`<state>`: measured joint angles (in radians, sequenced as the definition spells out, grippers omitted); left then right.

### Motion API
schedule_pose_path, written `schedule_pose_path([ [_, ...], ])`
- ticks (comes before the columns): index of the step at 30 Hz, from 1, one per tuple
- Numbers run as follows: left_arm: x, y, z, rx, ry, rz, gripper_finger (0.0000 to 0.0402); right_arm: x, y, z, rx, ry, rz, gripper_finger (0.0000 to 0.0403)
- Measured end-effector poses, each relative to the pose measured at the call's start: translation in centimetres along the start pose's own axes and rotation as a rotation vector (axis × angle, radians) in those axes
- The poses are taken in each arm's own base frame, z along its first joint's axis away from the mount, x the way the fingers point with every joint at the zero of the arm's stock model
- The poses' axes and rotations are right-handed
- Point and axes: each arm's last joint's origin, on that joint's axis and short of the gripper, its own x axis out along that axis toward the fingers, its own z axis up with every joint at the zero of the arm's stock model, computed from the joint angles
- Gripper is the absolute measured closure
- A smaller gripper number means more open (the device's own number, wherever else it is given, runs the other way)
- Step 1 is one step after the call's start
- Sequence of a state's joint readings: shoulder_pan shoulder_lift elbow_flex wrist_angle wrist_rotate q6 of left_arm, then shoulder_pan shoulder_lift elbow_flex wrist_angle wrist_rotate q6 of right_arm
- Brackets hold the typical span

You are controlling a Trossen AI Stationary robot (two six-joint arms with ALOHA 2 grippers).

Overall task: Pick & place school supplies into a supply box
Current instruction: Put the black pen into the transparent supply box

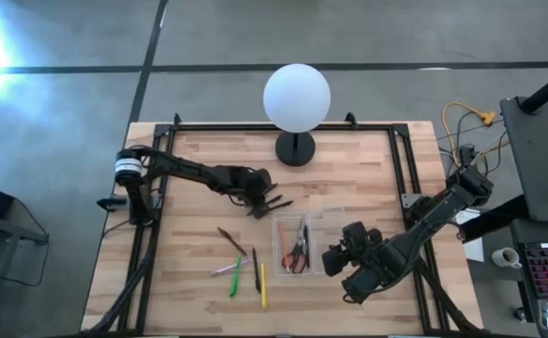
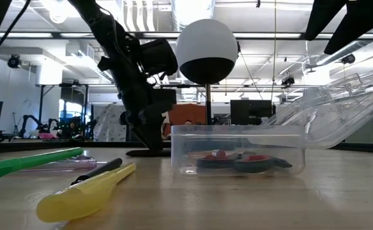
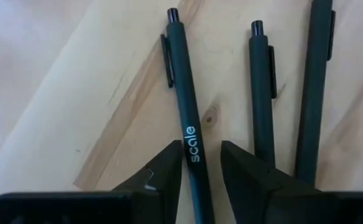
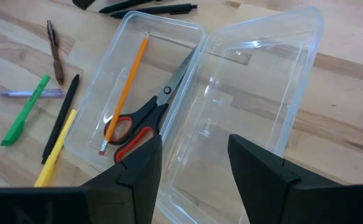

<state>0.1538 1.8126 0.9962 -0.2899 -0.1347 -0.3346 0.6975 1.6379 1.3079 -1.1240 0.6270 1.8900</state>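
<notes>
Left arm: it reaches from the desk's (image 1: 349,150) left edge toward the middle, its wrist bent down over three dark pens that lie side by side just beyond the supply box (image 1: 296,246). The left pincer (image 3: 201,163) stands low over the desk, its two fingers parted a little on either side of the barrel of the dark pen marked "scale" (image 3: 184,109); whether the fingers press on the barrel cannot be told. The second dark pen (image 3: 261,87) and the third dark pen (image 3: 312,81) lie just beside it, outside the fingers.

Loose supplies: near the desk's front, left of the box, lie a brown pencil (image 1: 231,240), a pale pen (image 1: 225,269), a green pen (image 1: 235,276), a black pen (image 1: 255,268) and a yellow pen (image 1: 263,285).

Supply box: the clear case stands open at the desk's centre front, its hinged lid (image 4: 256,93) thrown back toward the right arm. Inside lie the red-handled scissors (image 4: 145,124) and an orange pencil (image 4: 127,90), side by side.

Right arm: it reaches in from the desk's right edge, bent low. The right pincer (image 4: 194,165) hovers just beside the open lid, fingers partly open, holding nothing.
</notes>
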Motion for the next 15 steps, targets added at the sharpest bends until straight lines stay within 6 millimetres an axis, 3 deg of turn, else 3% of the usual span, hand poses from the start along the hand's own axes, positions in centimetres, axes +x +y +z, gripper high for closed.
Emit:
schedule_pose_path([
  [4, 0.1, -0.31, -0.24, 0.042, -0.009, 0.058, 0.0314, 0.0, 0.01, 0.0, 0.001, 0.0, 0.001, 0.0227],
  [12, 0.13, -0.21, -0.27, 0.068, -0.006, 0.067, 0.0386, 0.0, 0.0, 0.0, 0.001, 0.0, 0.0, 0.0227],
  [15, 0.15, -0.15, -0.27, 0.085, -0.007, 0.079, 0.039, 0.0, 0.0, 0.0, 0.001, 0.0, 0.0, 0.0227],
])
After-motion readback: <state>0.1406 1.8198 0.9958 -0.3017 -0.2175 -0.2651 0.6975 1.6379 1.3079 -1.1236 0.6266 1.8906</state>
